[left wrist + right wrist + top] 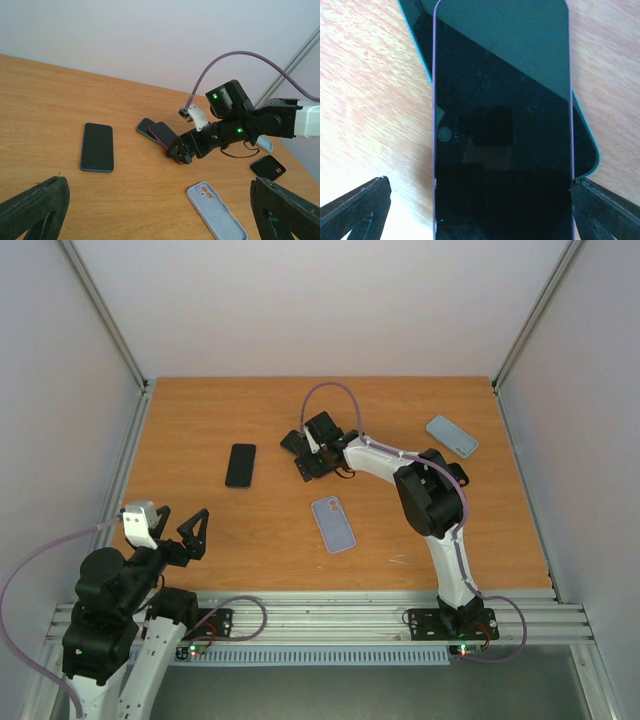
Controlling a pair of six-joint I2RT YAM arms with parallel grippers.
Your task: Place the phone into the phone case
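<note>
A purple-edged phone (502, 125) lies face up, partly on top of a teal-edged phone (417, 30), at the table's middle back (300, 452). My right gripper (480, 212) is open and straddles the purple phone's near end. Its right finger touches the phone's edge and its left finger stands apart from it. An empty lavender phone case (333, 524) lies face up in front of it and also shows in the left wrist view (216, 210). My left gripper (178, 532) is open and empty, raised over the table's near left.
A black phone with a blue edge (240, 465) lies to the left of the pile. A light blue case (452, 435) lies at the back right. A black case (267, 167) lies beyond the right arm. Metal rails line the table's sides.
</note>
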